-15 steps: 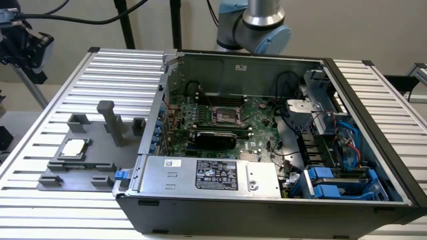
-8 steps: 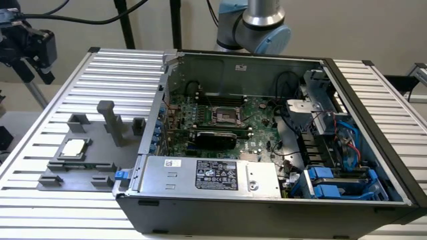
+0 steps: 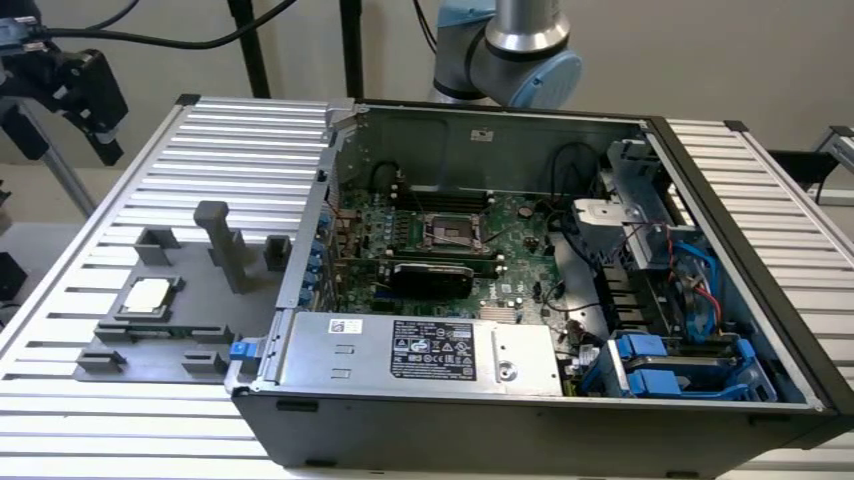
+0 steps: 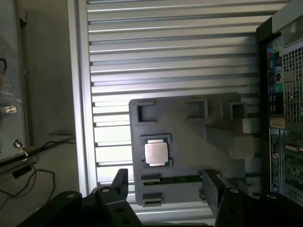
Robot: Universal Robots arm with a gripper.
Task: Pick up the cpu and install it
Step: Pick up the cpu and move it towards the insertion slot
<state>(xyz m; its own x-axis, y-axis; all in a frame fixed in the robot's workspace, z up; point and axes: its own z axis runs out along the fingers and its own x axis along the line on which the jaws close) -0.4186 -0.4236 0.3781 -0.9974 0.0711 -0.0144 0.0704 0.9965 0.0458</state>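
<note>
The cpu (image 3: 147, 293) (image 4: 156, 152) lies flat, silvery top up, in a holder on the grey tray (image 3: 134, 362), near the tray edge farthest from the open computer case (image 3: 534, 425). The tray rests on the ribbed worktop (image 3: 240, 130). The pincer (image 4: 165, 183) hangs above the tray, spread wide and gripping nothing, clear of the cpu.
</note>
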